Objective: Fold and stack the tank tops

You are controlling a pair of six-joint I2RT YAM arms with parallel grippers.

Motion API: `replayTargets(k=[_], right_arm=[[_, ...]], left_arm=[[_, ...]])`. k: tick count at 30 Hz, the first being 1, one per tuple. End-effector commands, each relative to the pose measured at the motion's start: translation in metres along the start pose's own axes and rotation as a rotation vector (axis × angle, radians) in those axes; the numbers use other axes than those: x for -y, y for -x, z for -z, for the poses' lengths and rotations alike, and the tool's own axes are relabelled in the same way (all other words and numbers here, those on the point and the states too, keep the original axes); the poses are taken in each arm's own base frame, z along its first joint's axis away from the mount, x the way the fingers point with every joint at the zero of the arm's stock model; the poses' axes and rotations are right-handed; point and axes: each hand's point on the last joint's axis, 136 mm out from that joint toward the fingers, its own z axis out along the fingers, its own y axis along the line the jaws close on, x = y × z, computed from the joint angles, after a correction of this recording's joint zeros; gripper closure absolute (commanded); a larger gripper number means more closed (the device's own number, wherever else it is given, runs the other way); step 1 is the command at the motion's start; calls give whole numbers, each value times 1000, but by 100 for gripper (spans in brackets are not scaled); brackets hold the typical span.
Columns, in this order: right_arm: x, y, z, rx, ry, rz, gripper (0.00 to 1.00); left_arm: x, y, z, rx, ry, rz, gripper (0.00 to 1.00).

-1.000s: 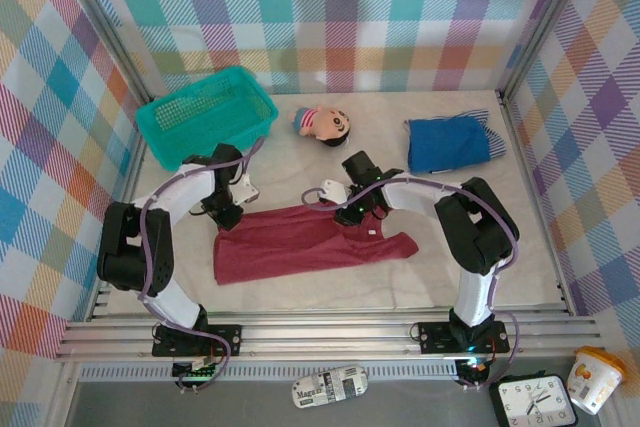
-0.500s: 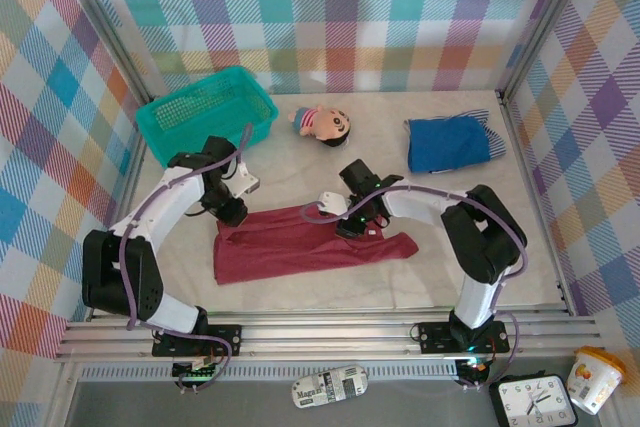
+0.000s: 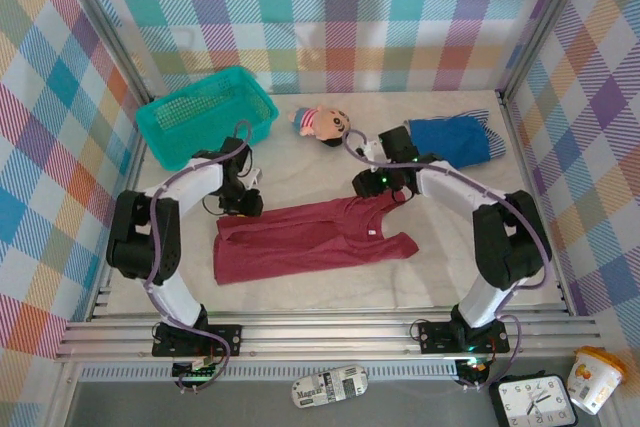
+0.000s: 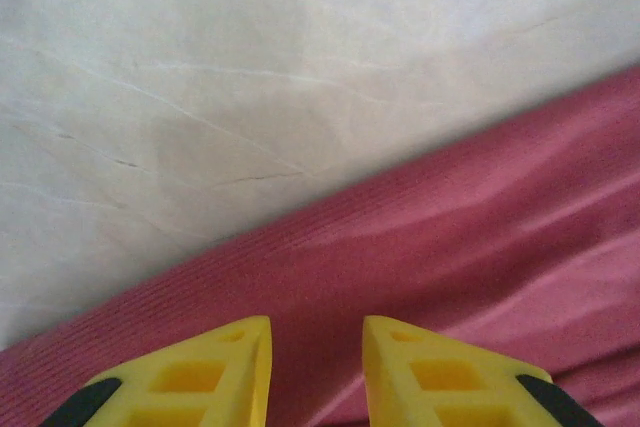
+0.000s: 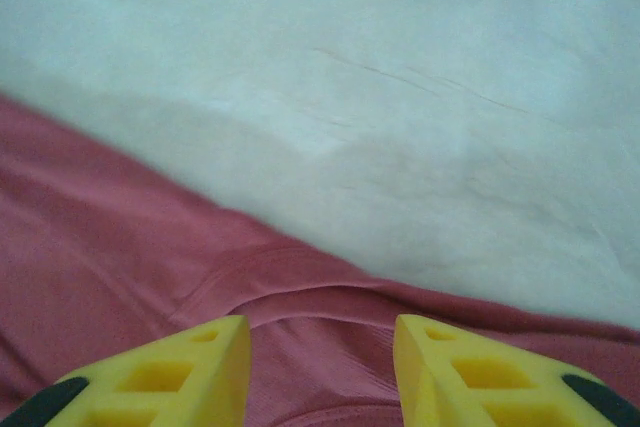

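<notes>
The dark red tank top (image 3: 310,239) lies spread flat mid-table. Its hem end is at the left and its straps at the right. My left gripper (image 3: 243,203) hovers over its far left corner. In the left wrist view the yellow fingers (image 4: 225,372) stand apart above the red cloth (image 4: 480,237), with nothing pinched. My right gripper (image 3: 386,187) is over the far right edge. It stands open over the neckline (image 5: 300,292) in the right wrist view. The bright blue tank top (image 3: 445,142) lies folded at the back right on the striped one (image 3: 492,143).
A teal mesh basket (image 3: 205,112) stands at the back left. A small doll (image 3: 325,124) lies at the back middle, just behind the right arm. Bare tabletop (image 3: 500,247) shows to the right of the red top.
The right gripper moved back and to the right along the red top's far edge and its jaws opened. The top's far right part now reaches farther back. The left gripper shifted slightly.
</notes>
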Motion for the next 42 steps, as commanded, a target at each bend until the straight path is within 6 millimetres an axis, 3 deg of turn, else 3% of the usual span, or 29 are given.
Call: replayTargets(k=[1, 4, 14, 20, 27, 33, 37, 42], right_arm=[[32, -10, -5, -80, -118, -206, 56], [50, -12, -8, -95, -144, -273, 54], [76, -36, -28, -233, -237, -413, 52], [79, -39, -41, -262, -237, -465, 53], [82, -26, -50, -247, -246, -499, 50], [88, -36, -63, -299, -294, -523, 50], [92, -36, -71, -333, -345, -499, 53], [95, -35, -77, -337, -357, -498, 69]], left_arm=[[-7, -14, -16, -63, 27, 64, 71], [-16, -20, -24, -103, 51, 79, 71], [-28, -31, -25, -163, 85, 61, 72], [-25, -32, -18, -164, 73, 53, 72], [-20, -33, -20, -176, 45, 52, 72], [-15, -37, -25, -198, 34, 42, 72], [-13, -44, -27, -222, 36, 44, 73], [-11, -52, -28, -238, 25, 57, 73]])
